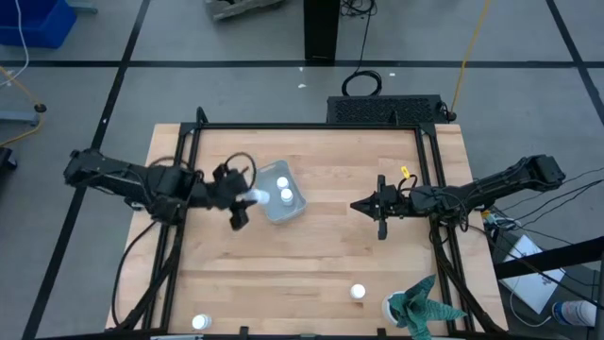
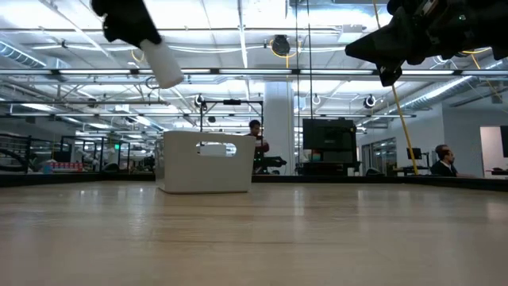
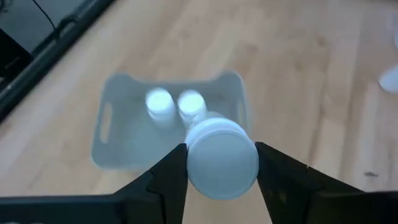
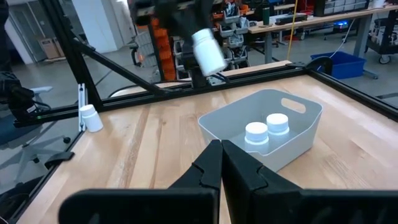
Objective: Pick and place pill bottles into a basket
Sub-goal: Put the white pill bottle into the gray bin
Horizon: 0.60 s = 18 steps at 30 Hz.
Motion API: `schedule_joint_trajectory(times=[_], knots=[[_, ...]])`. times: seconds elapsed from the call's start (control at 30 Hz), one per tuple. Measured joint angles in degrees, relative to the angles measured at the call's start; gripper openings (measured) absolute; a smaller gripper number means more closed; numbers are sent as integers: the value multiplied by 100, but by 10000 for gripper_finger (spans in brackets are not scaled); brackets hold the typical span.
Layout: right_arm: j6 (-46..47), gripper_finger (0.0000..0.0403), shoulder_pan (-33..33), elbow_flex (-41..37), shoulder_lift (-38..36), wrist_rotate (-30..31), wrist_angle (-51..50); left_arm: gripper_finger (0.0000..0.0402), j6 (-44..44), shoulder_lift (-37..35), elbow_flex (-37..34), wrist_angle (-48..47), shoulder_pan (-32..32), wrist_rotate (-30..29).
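My left gripper (image 1: 245, 199) is shut on a white pill bottle (image 1: 251, 197), held in the air just left of the pale blue-grey basket (image 1: 294, 210). The basket stands left of and behind the table's middle with two white bottles (image 1: 284, 189) upright inside; they also show in the left wrist view (image 3: 175, 104). One loose bottle (image 1: 358, 292) stands near the front edge and another (image 1: 199, 322) at the front left. My right gripper (image 1: 355, 205) is shut and empty, in the air right of the basket. My left gripper pinches the bottle between its two fingers (image 3: 171, 171), one on each side of its round upper end (image 3: 221, 158). The fingers slant down from the table's left. The bottle hangs tilted below them (image 2: 163, 63), lifted clear, over the basket's left wall (image 3: 124, 158).
A teal-and-white cloth-like thing (image 1: 425, 307) lies at the front right corner. Black frame rails (image 1: 311, 126) run along the table's far, left and right sides. Bare wood lies between the basket and my right gripper and across the front middle.
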Motion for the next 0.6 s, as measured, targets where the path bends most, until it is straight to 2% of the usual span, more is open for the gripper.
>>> schedule_joint_trajectory(times=[0.23, 0.43, 0.6], knots=[[3, 0, 2, 0, 0, -2, 0, 165, 551, 2, 0, 366, 1303, 601], [-135, 0, 2, 0, 0, 0, -2, 189, 766, 68, 2, 513, 2394, 1607], [-251, 0, -95, 0, 1, 0, 0, 164, 1075, 316, 2, 541, 2985, 1707]])
